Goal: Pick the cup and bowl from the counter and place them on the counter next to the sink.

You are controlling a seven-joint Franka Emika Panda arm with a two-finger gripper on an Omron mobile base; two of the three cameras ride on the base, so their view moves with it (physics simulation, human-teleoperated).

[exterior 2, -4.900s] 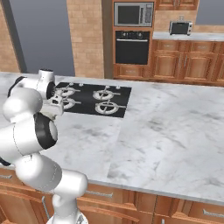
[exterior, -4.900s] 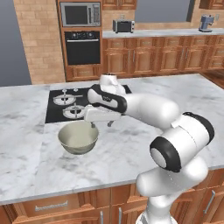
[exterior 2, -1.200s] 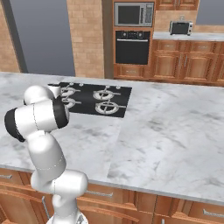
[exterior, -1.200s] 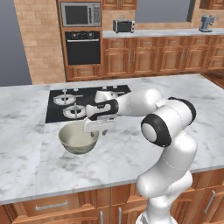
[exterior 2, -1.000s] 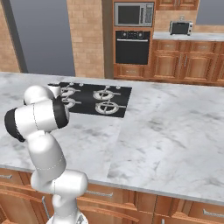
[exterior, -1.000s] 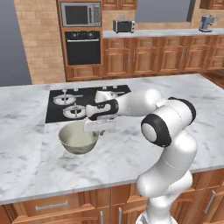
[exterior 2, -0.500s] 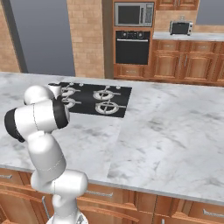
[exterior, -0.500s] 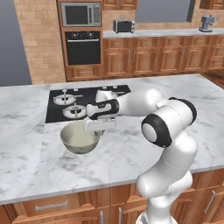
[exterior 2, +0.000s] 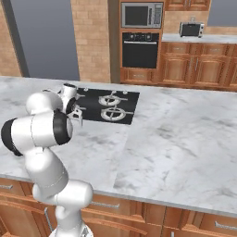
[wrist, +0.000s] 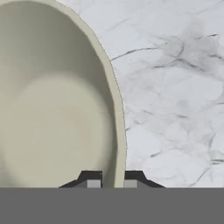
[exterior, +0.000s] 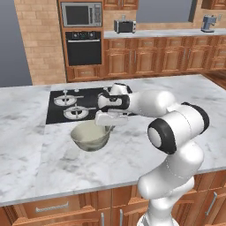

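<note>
The bowl [exterior: 88, 137], grey-olive outside and cream inside, is held just above the white marble counter [exterior: 39, 163] just in front of the cooktop. My gripper [exterior: 106, 126] points down at its right rim. In the hand view the bowl [wrist: 57, 113] takes up the left half. There my gripper [wrist: 113, 180] is shut on the bowl's rim, with one dark fingertip inside the rim and the other outside. The bowl is a little off the marble. The cup and the sink are out of view.
A black four-burner cooktop [exterior: 73, 103] lies just behind the bowl and also shows as the cooktop [exterior 2: 109, 106] in the right base view. Bare marble [exterior 2: 185, 134] stretches to the right. Oven, microwave and wooden cabinets line the far wall.
The hand came down over the bowl's right rim, and in the last second the fingers drew in onto the rim. The bowl has moved to the right.
</note>
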